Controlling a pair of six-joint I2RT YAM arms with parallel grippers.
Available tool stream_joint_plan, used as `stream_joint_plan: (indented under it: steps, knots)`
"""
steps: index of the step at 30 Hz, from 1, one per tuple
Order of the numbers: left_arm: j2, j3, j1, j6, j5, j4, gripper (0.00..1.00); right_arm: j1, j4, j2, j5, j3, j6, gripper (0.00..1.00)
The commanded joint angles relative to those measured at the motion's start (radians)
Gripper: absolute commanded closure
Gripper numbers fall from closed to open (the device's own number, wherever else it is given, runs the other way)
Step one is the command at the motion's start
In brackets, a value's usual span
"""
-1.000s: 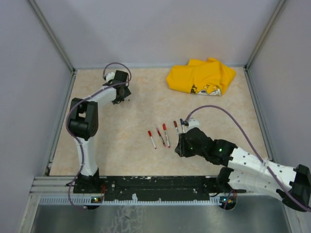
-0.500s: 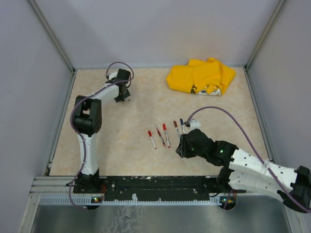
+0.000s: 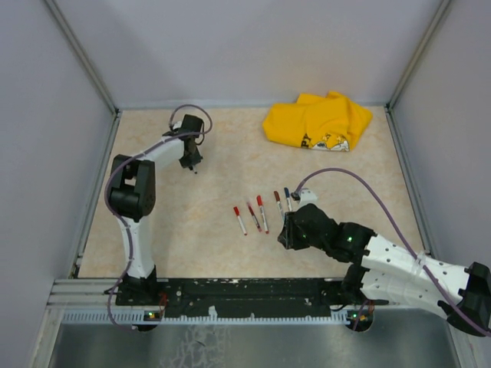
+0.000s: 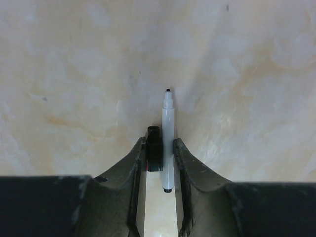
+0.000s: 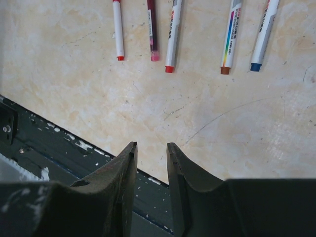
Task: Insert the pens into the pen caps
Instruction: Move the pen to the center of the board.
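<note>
Left claw (image 4: 159, 144), clamped on pen (image 4: 168, 126) and cap (image 4: 153, 143), is still near the far edge. Right claw (image 5: 151, 148), slightly apart, stays put; bare counter (image 3: 219, 180) lies between.

Pens, total count: six.
- Five capped pens (image 5: 172, 34) in one row on the table (image 3: 192, 245): three with red ends, one brown, one blue.
- One uncapped white pen (image 4: 168, 140), apart from the row.

Loose caps: one, a black cap (image 4: 154, 154).

Cloths: one, a yellow cloth (image 3: 318, 121).
</note>
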Motion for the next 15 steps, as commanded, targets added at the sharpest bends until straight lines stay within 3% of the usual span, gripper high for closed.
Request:
stream_joint_plan:
  steps: [1, 9, 15]
  knots:
    - [-0.098, -0.080, -0.015, 0.080, 0.098, -0.045, 0.76, 0.003, 0.013, -0.011, 0.023, 0.023, -0.002, 0.69]
    - [-0.350, -0.399, -0.126, 0.032, 0.163, -0.018, 0.78, 0.003, 0.022, -0.009, 0.008, 0.014, -0.005, 0.69]
    - [-0.517, -0.588, -0.347, -0.073, 0.151, -0.018, 0.78, 0.003, 0.021, -0.019, 0.004, -0.003, -0.003, 0.69]
